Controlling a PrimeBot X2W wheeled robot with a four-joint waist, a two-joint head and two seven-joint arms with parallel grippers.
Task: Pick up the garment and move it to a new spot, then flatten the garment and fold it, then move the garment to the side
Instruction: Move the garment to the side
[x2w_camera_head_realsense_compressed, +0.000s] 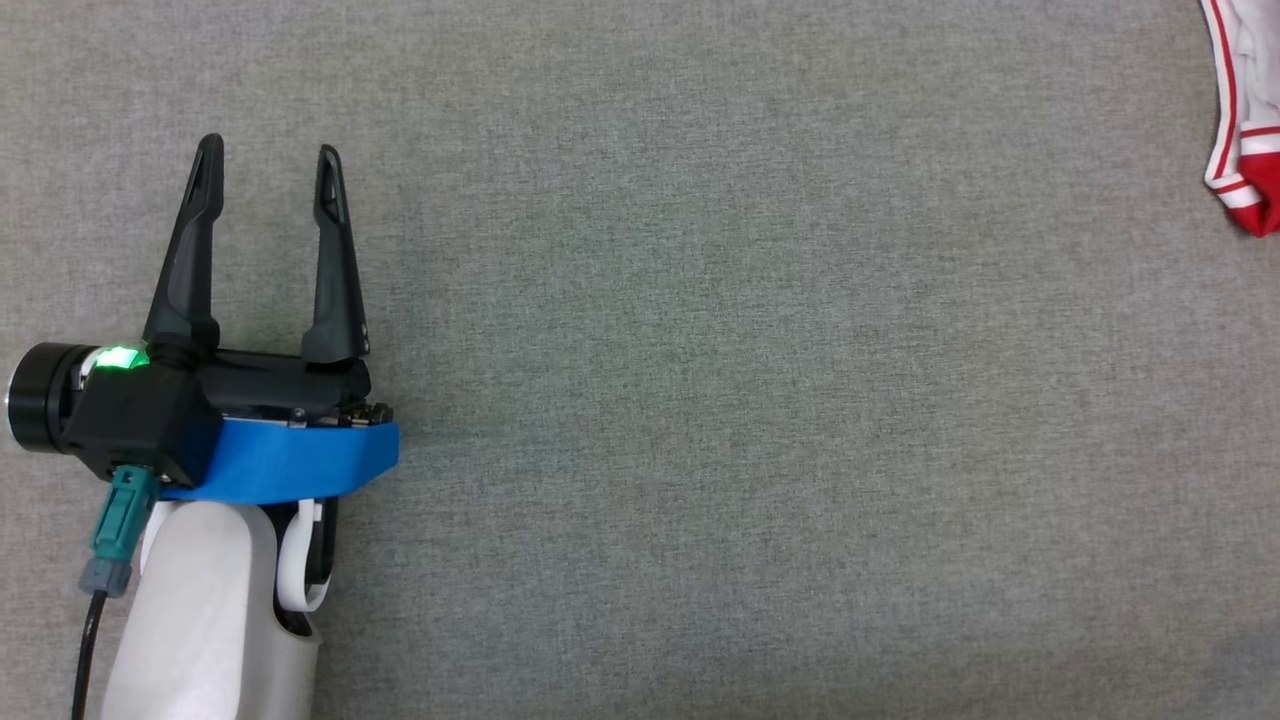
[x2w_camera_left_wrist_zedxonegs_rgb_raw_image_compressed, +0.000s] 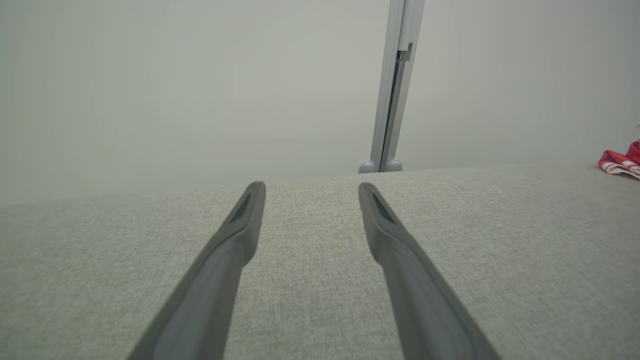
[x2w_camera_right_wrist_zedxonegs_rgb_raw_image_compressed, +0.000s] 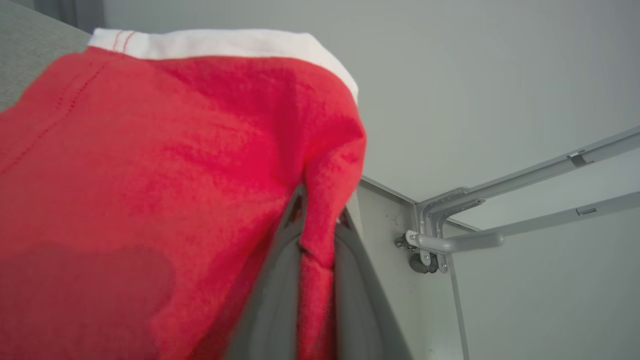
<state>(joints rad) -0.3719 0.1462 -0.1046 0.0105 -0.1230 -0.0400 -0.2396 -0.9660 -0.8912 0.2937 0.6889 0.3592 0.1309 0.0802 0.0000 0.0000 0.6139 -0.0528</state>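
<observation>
The garment (x2w_camera_head_realsense_compressed: 1245, 110) is red and white with striped trim, peeking in at the head view's top right corner on the grey fabric table (x2w_camera_head_realsense_compressed: 700, 400). Up close in the right wrist view, red cloth with a white band (x2w_camera_right_wrist_zedxonegs_rgb_raw_image_compressed: 150, 175) drapes to the left, and my right gripper (x2w_camera_right_wrist_zedxonegs_rgb_raw_image_compressed: 317, 220) is shut on a pinched fold of it. My left gripper (x2w_camera_head_realsense_compressed: 268, 165) hovers open at the left of the table, far from the garment, with nothing between its fingers. From the left wrist view the garment (x2w_camera_left_wrist_zedxonegs_rgb_raw_image_compressed: 620, 162) is a small heap at the far right.
A pale wall with a vertical metal post (x2w_camera_left_wrist_zedxonegs_rgb_raw_image_compressed: 395, 85) stands behind the table's far edge. A grey metal bracket with bars (x2w_camera_right_wrist_zedxonegs_rgb_raw_image_compressed: 450, 235) is mounted on the wall beside the table in the right wrist view.
</observation>
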